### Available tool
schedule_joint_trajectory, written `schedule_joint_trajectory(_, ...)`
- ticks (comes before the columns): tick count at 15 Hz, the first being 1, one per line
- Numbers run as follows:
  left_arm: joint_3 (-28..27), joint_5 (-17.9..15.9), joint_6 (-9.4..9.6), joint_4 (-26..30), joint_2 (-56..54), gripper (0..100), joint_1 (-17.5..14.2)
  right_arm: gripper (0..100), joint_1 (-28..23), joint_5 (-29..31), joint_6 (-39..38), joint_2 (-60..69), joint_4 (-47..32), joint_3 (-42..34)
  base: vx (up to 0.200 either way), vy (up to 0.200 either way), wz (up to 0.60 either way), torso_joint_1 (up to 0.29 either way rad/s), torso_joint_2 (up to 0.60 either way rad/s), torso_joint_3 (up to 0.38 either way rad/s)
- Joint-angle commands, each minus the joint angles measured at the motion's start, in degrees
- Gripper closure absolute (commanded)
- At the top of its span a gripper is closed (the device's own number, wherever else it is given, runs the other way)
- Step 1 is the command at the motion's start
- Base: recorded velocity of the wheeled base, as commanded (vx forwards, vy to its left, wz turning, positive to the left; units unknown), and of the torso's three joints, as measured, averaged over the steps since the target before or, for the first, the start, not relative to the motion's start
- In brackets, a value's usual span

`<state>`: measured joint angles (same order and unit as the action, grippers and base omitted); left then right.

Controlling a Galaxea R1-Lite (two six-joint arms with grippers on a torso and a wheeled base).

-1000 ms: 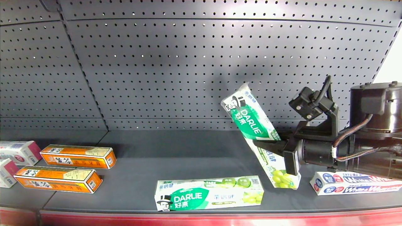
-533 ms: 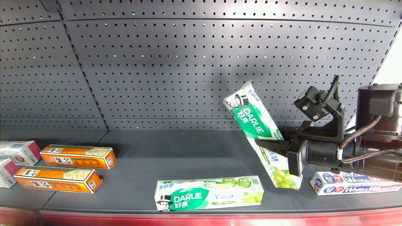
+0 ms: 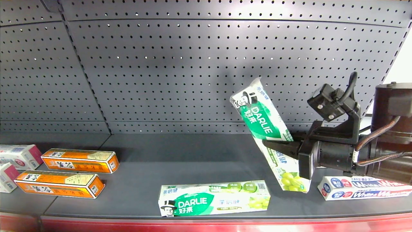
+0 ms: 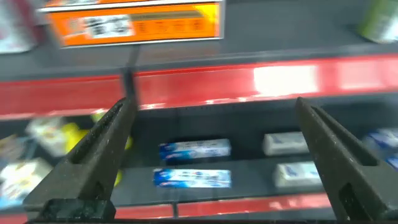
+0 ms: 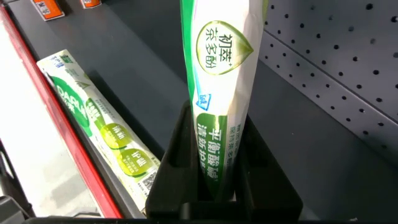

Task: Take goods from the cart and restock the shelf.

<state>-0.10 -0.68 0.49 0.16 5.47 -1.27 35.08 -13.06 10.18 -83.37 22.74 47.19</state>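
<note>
Left gripper, centre of the left wrist view: fingers spread wide with nothing between them, facing the red shelf lip.

Head view, lower centre: flat green-and-white cardboard toothpaste carton, lying along the front of the dark grey metal shelf deck. Lower right: blue-and-white cardboard carton.

Between these two: tilted green-and-white toothpaste carton, top leaning upper left. Its lower end is at or just above the deck; contact not resolvable. Right gripper is clamped across its middle, fingers pressed onto both faces.

Behind: grey perforated back panel.

Judgement: placing step. Rotate the held carton level and lower it into the gap, clear of both neighbours. Release only once it is supported; a tilted release risks toppling onto the flat carton.
</note>
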Motion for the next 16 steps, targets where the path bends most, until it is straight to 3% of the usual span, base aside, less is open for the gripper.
schedule_joint_trajectory(1,0.0,0.0,0.04,0.0,-1.0,0,-0.8,100,0.0,0.0,0.0,0.5,0.0,-0.3,0.000,0.000,0.00,0.000,0.00,0.000)
schedule_joint_trajectory(6,0.0,0.0,-0.05,0.0,-0.9,0,-0.8,100,-0.7,-0.1,1.6,3.7,-1.1,-3.9,0.000,0.000,0.00,0.000,0.00,0.000)
schedule_joint_trajectory(11,0.0,0.0,-0.05,0.0,-0.9,0,-0.8,100,-2.0,0.0,6.9,7.7,-14.6,-1.3,0.000,0.000,0.00,0.000,0.00,0.000)
schedule_joint_trajectory(16,0.0,0.0,-0.05,0.0,-1.0,0,-0.8,100,-2.7,-2.3,8.7,2.6,-13.9,1.8,0.000,0.000,0.00,0.000,0.00,0.000)
